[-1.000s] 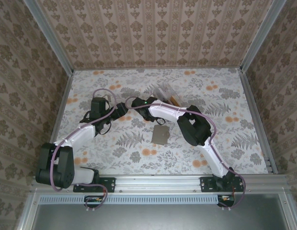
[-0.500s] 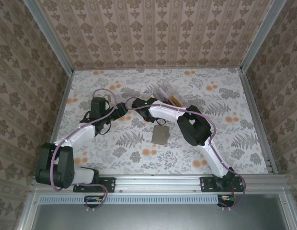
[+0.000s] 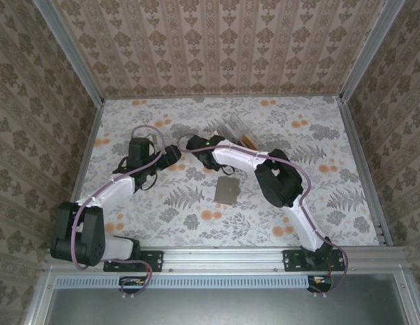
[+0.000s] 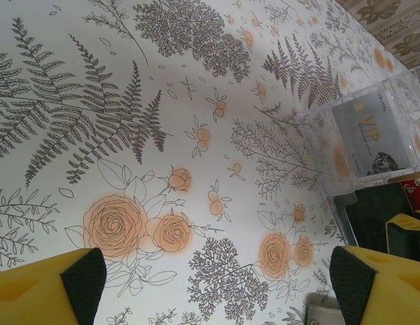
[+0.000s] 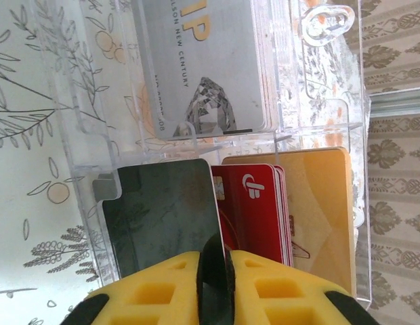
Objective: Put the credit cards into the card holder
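1. Floral cloth, ferns and orange roses on white, covers the table (image 3: 322, 218), and patterned wallpaper lines the walls round it.
2. The left claw (image 4: 217, 284) has its jaws spread wide and holds nothing; between its yellow fingers (image 4: 81, 281) there is bare cloth.
3. Ahead of the left claw and off to its right stands a clear plastic box (image 4: 400, 88), apart from that claw.
4. The right claw (image 5: 217, 261) hangs over this box. Its jaws stand almost together, with a thin dark seam between the two yellow fingers (image 5: 156, 284).
5. Straight ahead of the right claw, in the box's nearer compartment, stands a black card (image 5: 162, 210). Its right edge runs down to the seam between the jaws. I cannot tell whether the card is nipped there or merely close.
6. Just right of that seam is a stack of red cards (image 5: 247, 210), and further right an orange-yellow card (image 5: 318, 203), all in the same compartment.
7. Beyond them, in the farther compartment, leans a silver card (image 5: 210, 68) lettered "VIP".
8. The card holder (image 3: 227, 191), a grey-taupe square, lies flat on the cloth on the near side of the right claw, toward the arm bases and apart from the box.
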You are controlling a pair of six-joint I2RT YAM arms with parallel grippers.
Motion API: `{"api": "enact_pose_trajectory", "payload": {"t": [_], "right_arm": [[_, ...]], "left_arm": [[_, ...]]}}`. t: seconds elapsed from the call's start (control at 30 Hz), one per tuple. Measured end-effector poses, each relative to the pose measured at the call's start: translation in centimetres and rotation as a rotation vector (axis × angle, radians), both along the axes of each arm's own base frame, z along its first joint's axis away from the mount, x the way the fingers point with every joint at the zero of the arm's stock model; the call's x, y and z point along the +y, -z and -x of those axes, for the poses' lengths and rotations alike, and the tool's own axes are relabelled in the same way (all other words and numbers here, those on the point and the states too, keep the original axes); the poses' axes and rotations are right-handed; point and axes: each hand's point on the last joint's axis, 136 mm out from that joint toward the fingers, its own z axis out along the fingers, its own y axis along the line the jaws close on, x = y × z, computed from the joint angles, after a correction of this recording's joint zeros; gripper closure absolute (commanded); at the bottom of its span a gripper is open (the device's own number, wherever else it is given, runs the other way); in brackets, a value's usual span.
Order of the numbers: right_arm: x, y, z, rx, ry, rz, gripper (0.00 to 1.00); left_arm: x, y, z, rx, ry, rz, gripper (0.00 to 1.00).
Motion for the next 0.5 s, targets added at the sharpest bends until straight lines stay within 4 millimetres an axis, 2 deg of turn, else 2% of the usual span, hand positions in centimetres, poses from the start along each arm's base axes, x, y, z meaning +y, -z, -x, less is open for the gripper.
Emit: {"api": "enact_pose_trajectory", "payload": {"t": [0.1,0.3,0.5], "right_arm": [[0.2,0.2,0.3,0.019,0.004,-0.033,0.90],[0.8,0.1,1.1,0.069,0.002,-0.105,0.91],[1.1,-1.0,1.7,0.099,0.016,-0.172,0.95]], "left_arm": [[0.0,0.0,0.0,0.000,0.000,0.000,0.11],[-0.1,0.0,0.0,0.001,0.003,0.002,0.11],[-0.1,0.2,0.1,0.008,0.006,0.003,0.11]]}}
